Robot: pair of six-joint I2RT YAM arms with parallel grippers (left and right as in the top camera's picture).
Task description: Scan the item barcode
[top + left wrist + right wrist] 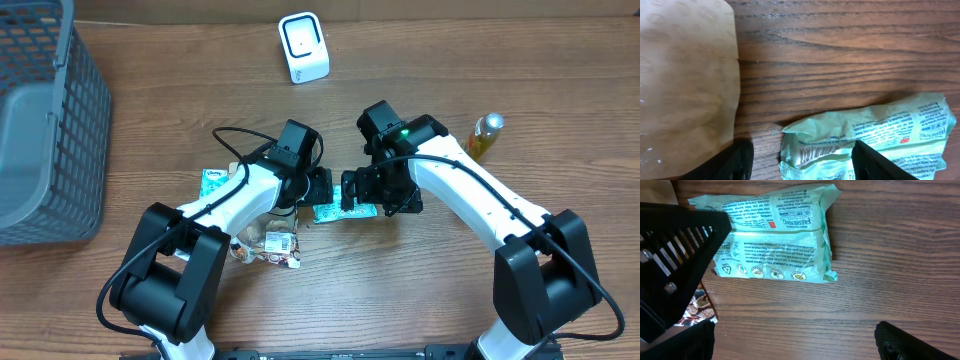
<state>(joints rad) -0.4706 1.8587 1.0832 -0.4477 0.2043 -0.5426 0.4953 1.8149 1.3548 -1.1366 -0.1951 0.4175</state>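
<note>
Two tools of mine are working over the middle of the counter (pixel 420 300) right now, and the pale green packet (pixel 775 240) is lying flat on the wood between them, printed side up. My left tool (pixel 801 145) is hanging open low over the packet's crinkled end: one finger (pixel 737 160) is standing clear of the wrapper on bare wood, while the other (pixel 875 162) is showing in front of the packet, and I cannot tell whether it is touching. A brown paper bag (pixel 685 80) is sitting just beside that tool. My right tool (pixel 792 327) is gaping wide, both fingers spread apart with nothing between them, and it is facing the packet's long side from close by. The white scanner (pixel 303 47) is standing upright at the far edge, well apart from the packet. A grey basket (pixel 50 120) is sitting far to the left, and a small yellow bottle (pixel 485 135) is standing beside my right arm.
</note>
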